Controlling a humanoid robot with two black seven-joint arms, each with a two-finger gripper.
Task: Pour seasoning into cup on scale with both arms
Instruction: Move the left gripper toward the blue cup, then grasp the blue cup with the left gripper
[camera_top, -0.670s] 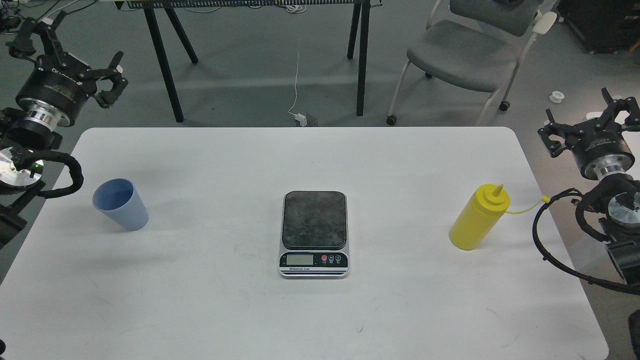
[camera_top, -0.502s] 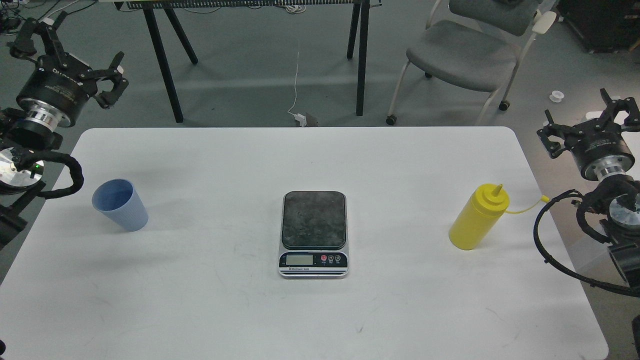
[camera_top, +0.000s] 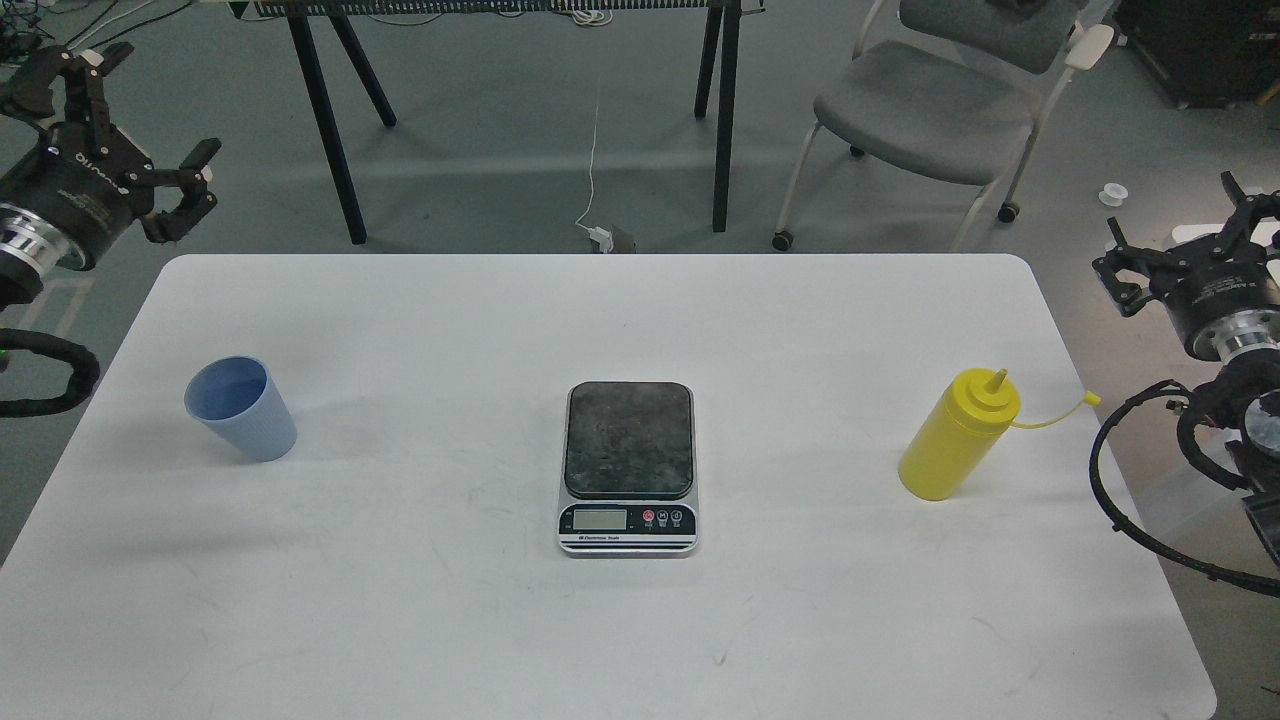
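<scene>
- Right now we are holding both arms out past the table's edges, neither one touching anything
- Our left gripper (camera_top: 115, 125) is hanging beyond the far left corner of the white table (camera_top: 600, 640) with its fingers spread apart, gripping nothing
- Our right gripper (camera_top: 1195, 235) is hovering off the right edge, just beyond the bottle — its fingers are splayed apart too, and nothing is sitting between them
- We are seeing the seasoning (camera_top: 958, 435), a yellow squeeze bottle, standing upright near the right edge, with its tethered cap (camera_top: 1092, 398) dangling out to the right on a thin strap
- We are finding the cup (camera_top: 240, 408) standing upright on the left side, well apart from the scale
- We are seeing the scale (camera_top: 628, 465) sitting in the middle of the table between cup and bottle — its dark plate is carrying nothing, and its display is facing us
- A grey chair (camera_top: 930, 105) is standing on the floor behind the table
</scene>
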